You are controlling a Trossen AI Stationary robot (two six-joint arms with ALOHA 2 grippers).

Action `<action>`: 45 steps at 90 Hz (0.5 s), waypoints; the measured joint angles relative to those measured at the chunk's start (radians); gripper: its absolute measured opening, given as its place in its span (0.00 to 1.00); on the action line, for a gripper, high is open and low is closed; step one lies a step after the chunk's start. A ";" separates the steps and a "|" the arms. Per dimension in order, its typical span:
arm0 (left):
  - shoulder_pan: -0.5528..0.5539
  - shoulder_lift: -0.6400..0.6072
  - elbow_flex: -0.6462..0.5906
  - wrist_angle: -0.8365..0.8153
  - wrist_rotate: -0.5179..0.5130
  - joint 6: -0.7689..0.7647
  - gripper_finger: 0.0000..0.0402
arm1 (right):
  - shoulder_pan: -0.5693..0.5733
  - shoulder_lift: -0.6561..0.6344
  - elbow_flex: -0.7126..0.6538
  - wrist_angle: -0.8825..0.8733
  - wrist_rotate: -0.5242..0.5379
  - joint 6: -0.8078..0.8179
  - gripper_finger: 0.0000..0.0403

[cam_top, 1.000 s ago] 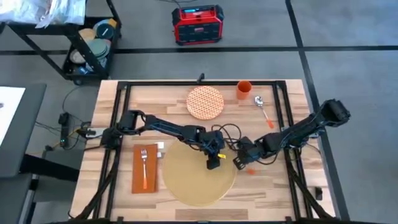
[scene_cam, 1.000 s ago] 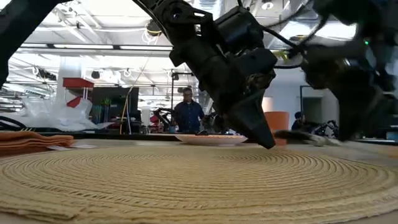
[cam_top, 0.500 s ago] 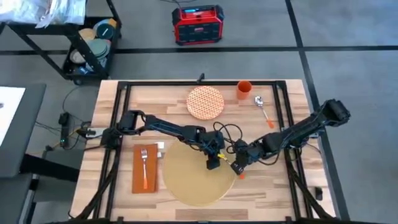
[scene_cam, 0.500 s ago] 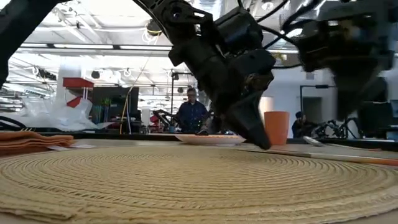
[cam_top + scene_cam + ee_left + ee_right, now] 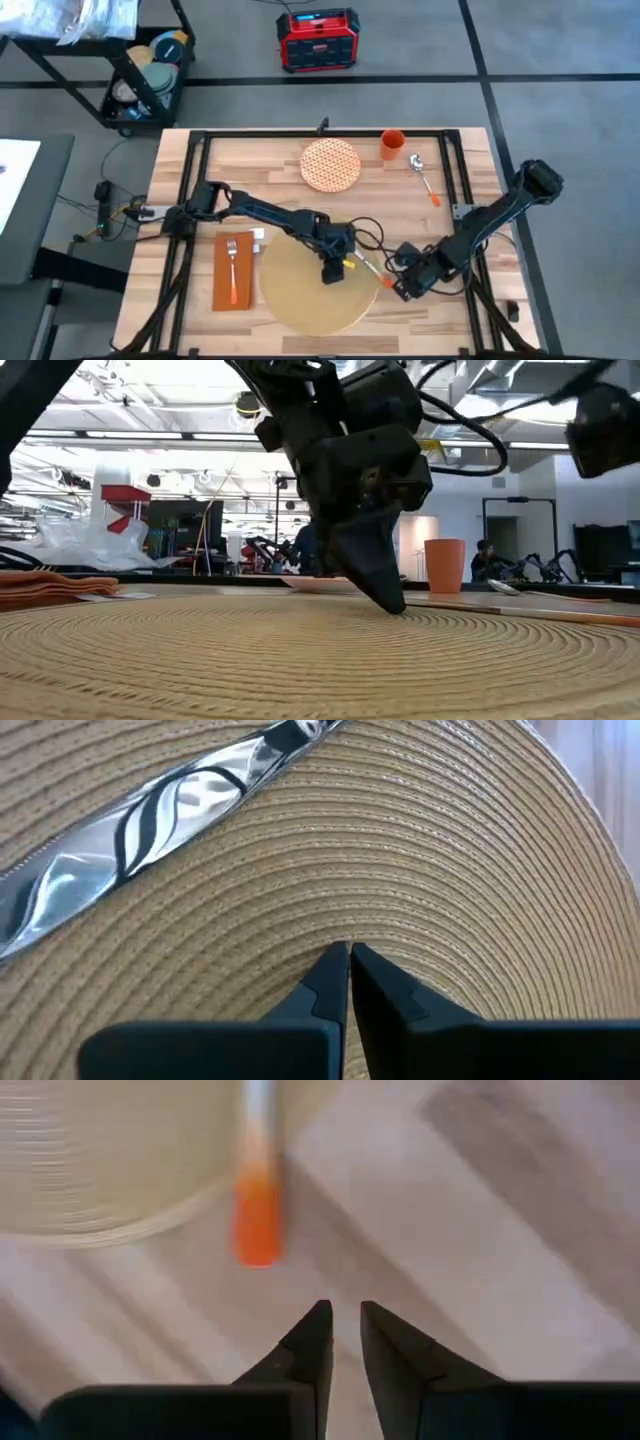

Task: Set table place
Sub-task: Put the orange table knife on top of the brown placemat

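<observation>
**A:** Where is the placemat?

**B:** The round tan woven placemat (image 5: pixel 312 290) lies flat on the wooden table (image 5: pixel 460 310), toward its near edge. A knife (image 5: pixel 365 268) with an orange handle rests across its right rim, blade on the mat and handle tip on the bare wood.

**A:** And the two grippers?

**B:** The left gripper (image 5: pixel 331 272) points down onto the mat, its fingers (image 5: pixel 322 988) pressed together and holding nothing, just beside the knife blade. The right gripper (image 5: pixel 403 286) is over the table just right of the mat, fingers almost together and empty, near the knife handle.

**A:** What else is on the table?

**B:** A fork (image 5: pixel 232 264) on a rust-orange napkin (image 5: pixel 221 290) left of the mat. At the far side stand a patterned plate (image 5: pixel 330 164), an orange cup (image 5: pixel 392 144) and a spoon (image 5: pixel 422 174).
</observation>
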 joint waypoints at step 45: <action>0.015 0.000 -0.001 0.004 -0.027 0.040 0.00 | -0.064 0.173 0.003 0.212 -0.055 -0.207 0.00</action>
